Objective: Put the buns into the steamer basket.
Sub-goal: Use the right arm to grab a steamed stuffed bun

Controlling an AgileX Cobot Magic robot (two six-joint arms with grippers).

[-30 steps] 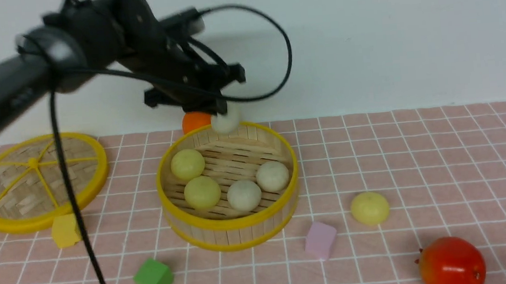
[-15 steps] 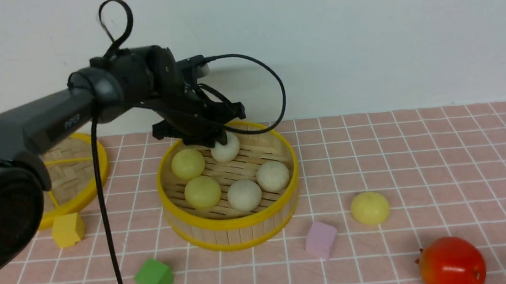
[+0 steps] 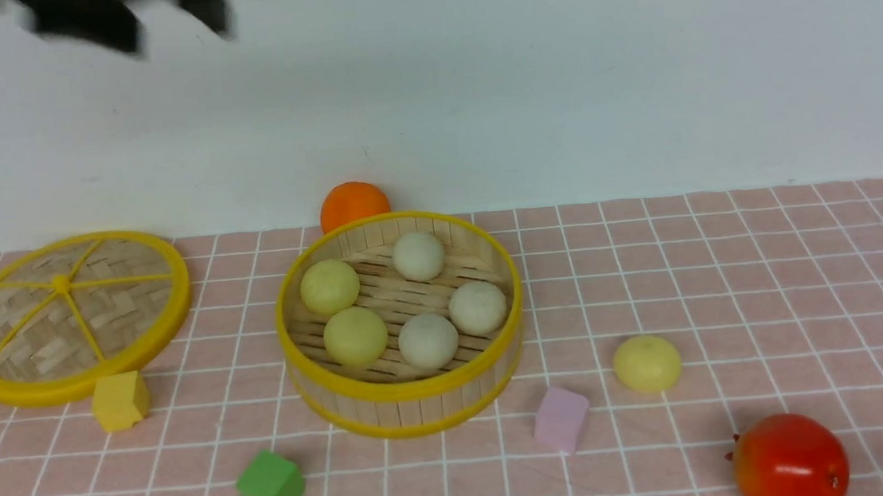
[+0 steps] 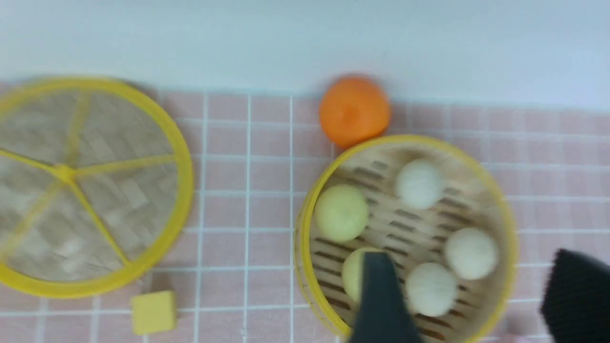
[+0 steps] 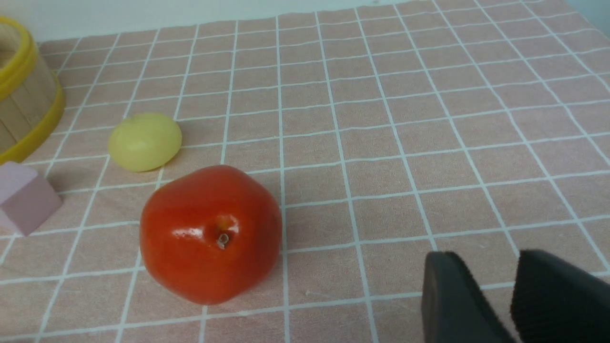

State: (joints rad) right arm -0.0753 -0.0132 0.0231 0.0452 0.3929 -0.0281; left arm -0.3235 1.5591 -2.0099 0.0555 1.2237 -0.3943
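Left gripper [image 4: 472, 259] hangs over the basket [image 4: 303, 247] with its jaws wide apart and nothing between them. My right gripper [image 5: 491, 267] sits low over the mat [image 5: 429, 119], jaws a little apart and also empty. Five buns [image 3: 428, 340] lie in the basket, two yellow and three white. The sixth, a yellow bun [image 3: 647, 363], lies on the mat to the right of the basket, apart from it, near the pink cube [image 3: 560, 419] and the red fruit [image 3: 788, 459].

I judge that bun light and a bit soft, with a smooth domed skin that could squirt out of a hard pinch. I would take it low, across its widest part, one finger on each side, and close gently.

Only the front view shows all six buns at once, but of my grippers it gives just a dark blur of the left one at the top edge. The left wrist view looks down into the basket and misses the loose bun. The right wrist view shows the yellow bun [image 5: 145, 141] up close, near the fruit, yet only the basket's outer wall.
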